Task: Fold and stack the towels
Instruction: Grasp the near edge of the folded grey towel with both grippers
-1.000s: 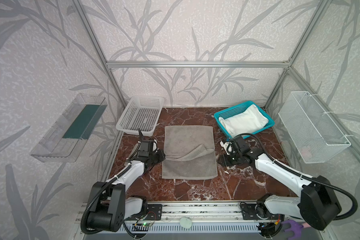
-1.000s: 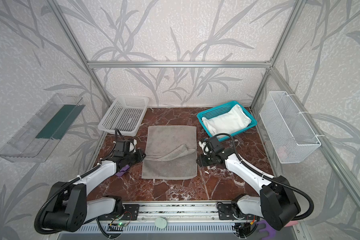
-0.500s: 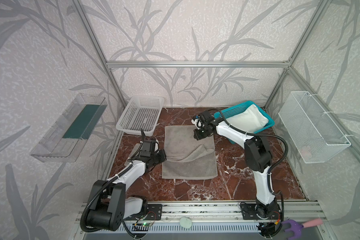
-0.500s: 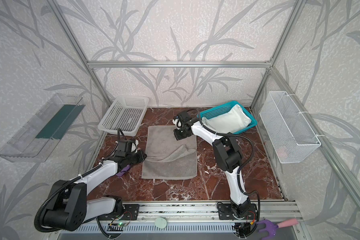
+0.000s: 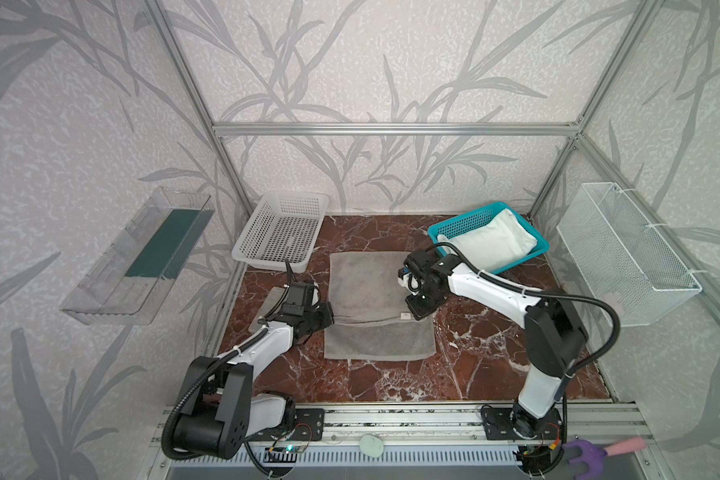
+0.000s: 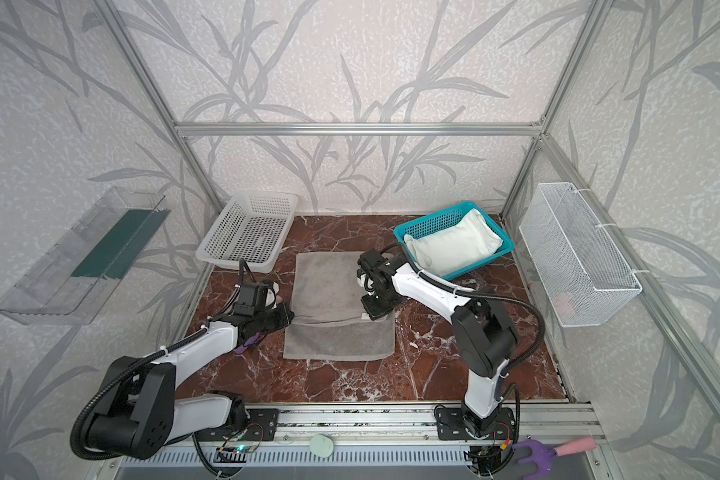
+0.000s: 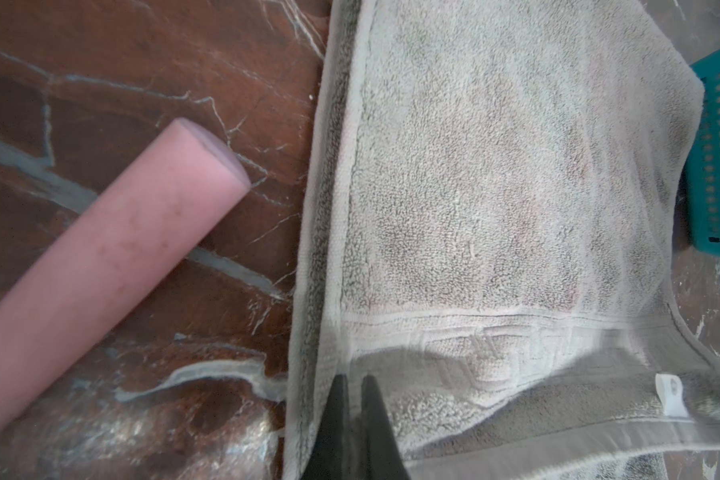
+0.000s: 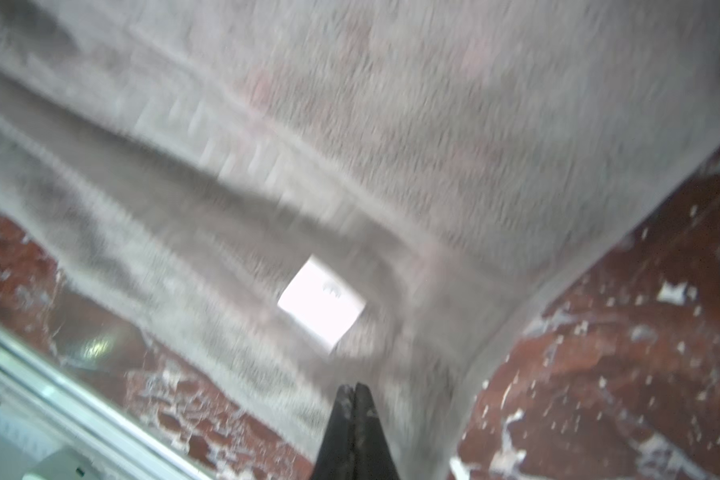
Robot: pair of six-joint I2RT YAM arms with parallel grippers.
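A grey towel [image 5: 371, 286] lies mid-table in both top views [image 6: 329, 286], its upper layer ending in a hemmed edge short of the near edge. My left gripper [image 5: 328, 316] is shut on that layer's left corner; the wrist view shows cloth pinched at the gripper [image 7: 352, 380]. My right gripper [image 5: 416, 312] is shut at the same edge's right corner, by the white label [image 8: 321, 305], on the blurred grey towel [image 8: 433, 124]. A folded white towel [image 5: 491, 245] fills the teal basket [image 5: 454, 226].
An empty white basket [image 5: 283, 232] stands at the back left. A small grey slab [image 5: 272, 305] lies behind the left wrist. A pink foam handle [image 7: 100, 249] lies beside the towel's left edge. A wire basket [image 5: 624, 249] and a clear bin [image 5: 142, 257] hang on the side walls.
My right gripper has shut and come from the towel's far right corner to the upper layer's right corner, whose edge now lies straighter and nearer. The left gripper has stayed shut in place.
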